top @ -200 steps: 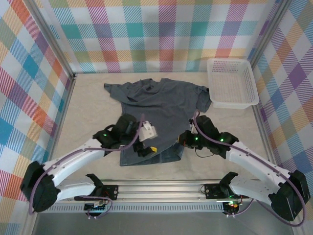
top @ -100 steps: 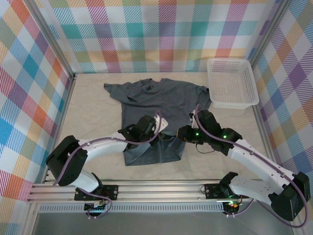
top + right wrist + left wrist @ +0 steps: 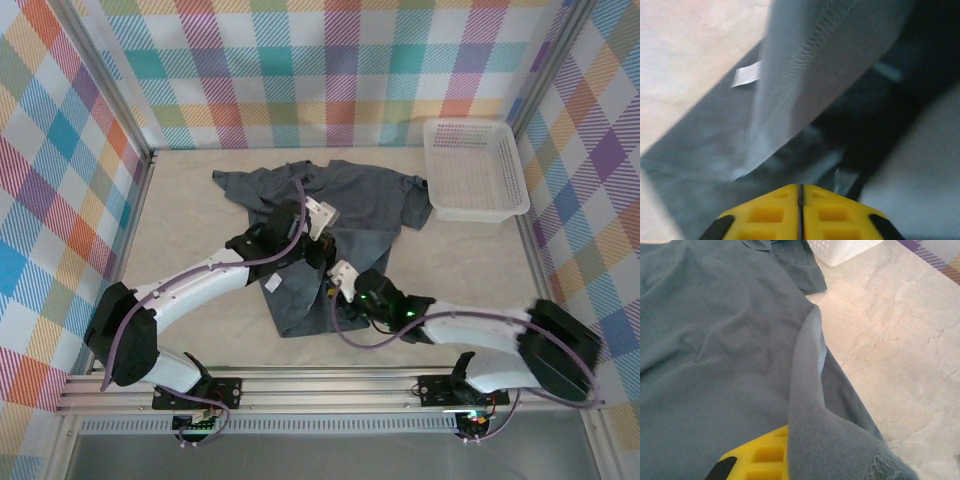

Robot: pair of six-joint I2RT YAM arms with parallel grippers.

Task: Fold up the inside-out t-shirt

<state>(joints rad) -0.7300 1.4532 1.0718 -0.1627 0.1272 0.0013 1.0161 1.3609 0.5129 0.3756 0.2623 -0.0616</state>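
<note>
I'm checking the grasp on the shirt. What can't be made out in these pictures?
Left wrist view: a raised fold of the t-shirt covers all but one yellow finger, hiding the pinch.
Right wrist view: the fabric is blurred, and the white label is unreadable.
Top view: the left arm and right arm cover the shirt's middle.

The top external camera sits high behind the arm bases and looks down over the whole table, t-shirt and white basket. The left wrist camera skims close across the shirt toward that basket's corner. The right wrist camera sits nearer still, looking past the right tool at blurred shirt fabric.
</note>
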